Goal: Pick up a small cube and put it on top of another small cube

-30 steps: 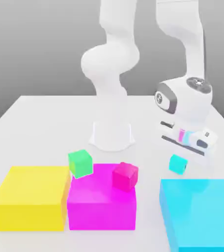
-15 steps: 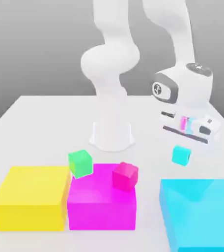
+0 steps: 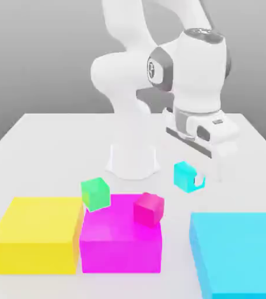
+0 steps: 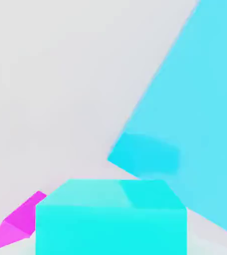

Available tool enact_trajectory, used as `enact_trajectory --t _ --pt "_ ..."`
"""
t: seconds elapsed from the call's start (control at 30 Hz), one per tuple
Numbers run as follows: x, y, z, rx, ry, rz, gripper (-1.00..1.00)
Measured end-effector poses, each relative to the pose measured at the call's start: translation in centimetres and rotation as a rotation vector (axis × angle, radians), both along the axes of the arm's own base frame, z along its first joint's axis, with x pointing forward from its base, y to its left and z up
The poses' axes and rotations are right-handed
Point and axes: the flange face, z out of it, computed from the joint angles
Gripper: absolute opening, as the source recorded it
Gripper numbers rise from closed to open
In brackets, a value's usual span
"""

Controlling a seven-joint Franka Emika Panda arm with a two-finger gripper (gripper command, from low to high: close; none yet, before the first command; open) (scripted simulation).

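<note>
My tool [image 3: 197,178] grasps the tiny cyan cube [image 3: 185,175], lifted off the white counter [image 3: 42,146] | fingertips largely hidden | small crimson cube [image 3: 149,208] sits on big magenta block [image 3: 121,242], cube's base edge unclear.

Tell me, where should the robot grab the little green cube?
Come from above and pinch two opposite flat sides of the little green cube. It sits turned at an angle, so the fingers should probably turn to match. The yellow block and magenta block sit lower than it, so sideways looks open.
</note>
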Motion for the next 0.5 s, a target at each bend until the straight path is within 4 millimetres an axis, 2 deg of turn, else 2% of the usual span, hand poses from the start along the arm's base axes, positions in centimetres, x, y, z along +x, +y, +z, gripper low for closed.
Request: enact_trajectory --t 0.03,0.07,0.2,0.23,0.43,0.5 --pt "0.4 -1.6 0.7 0.000 0.001 -0.036 -1.00" --pt "0.7 -2.3 0.4 0.001 0.002 -0.054 -1.00" --pt "0.9 -3.1 -3.5 0.002 0.003 -0.071 -1.00" --pt "0.8 -3.2 -4.4 0.001 0.003 -0.072 1.00" --pt "0.8 -3.2 -4.8 0.001 0.002 -0.073 1.00" --pt "0.9 -3.1 -3.6 0.003 0.002 -0.072 1.00"
